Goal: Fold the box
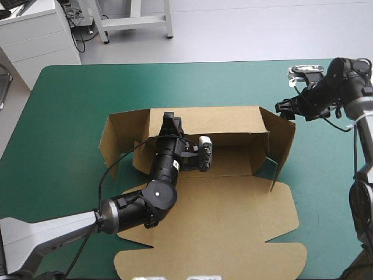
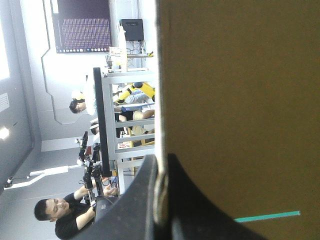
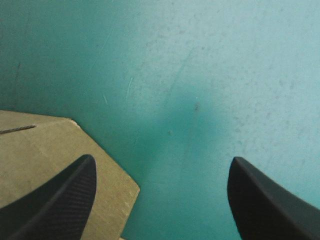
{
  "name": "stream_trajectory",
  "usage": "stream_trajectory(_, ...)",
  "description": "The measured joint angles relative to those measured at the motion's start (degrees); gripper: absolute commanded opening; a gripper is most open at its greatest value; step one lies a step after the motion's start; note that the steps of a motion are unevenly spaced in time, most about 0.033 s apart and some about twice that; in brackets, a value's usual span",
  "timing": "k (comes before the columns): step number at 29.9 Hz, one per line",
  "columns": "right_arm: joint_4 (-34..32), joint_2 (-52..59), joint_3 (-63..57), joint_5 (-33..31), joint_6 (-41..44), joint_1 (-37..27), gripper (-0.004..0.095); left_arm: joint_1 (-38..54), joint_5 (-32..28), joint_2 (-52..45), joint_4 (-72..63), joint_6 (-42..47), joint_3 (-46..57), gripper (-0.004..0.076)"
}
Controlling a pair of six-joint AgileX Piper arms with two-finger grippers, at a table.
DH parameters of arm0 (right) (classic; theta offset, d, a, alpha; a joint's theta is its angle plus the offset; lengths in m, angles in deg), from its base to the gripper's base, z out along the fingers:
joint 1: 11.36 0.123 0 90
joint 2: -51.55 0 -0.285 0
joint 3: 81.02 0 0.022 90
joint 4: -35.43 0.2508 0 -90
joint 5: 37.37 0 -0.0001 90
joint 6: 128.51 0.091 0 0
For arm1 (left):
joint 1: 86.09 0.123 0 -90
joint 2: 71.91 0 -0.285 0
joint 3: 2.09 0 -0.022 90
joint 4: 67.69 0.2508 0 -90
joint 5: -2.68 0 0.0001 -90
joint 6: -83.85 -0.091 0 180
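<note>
The brown box [image 1: 233, 204] lies mid-table with its back wall and both side flaps raised and its lid flat toward the near edge. My left gripper [image 1: 171, 121] reaches inside the box to the back wall's top edge. In the left wrist view, the left gripper [image 2: 160, 195] is shut on the board [image 2: 240, 100], whose edge runs between the fingers. My right gripper [image 1: 284, 108] hovers open just outside the right flap's upper corner. In the right wrist view, the right gripper [image 3: 160, 200] stands apart over the teal-green cover [image 3: 210, 75], with a board corner [image 3: 50, 145] under one finger.
The table's far edge [image 1: 175, 65] runs well beyond the box's back wall. A strip of teal-green cover [image 1: 323, 192] separates the box's right side from the right arm's base.
</note>
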Motion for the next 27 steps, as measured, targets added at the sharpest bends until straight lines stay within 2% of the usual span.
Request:
stream_trajectory(18,7.71,12.23,-16.58,0.46,-10.69,-0.05,0.0671,0.0,0.21,0.0,0.0,0.0,0.0,-0.0032)
stream_trajectory(27,17.23,12.86,-23.77,0.78,-19.17,-0.05,0.0669,0.0,0.26,0.0,-0.22,0.0,0.0,-0.0032)
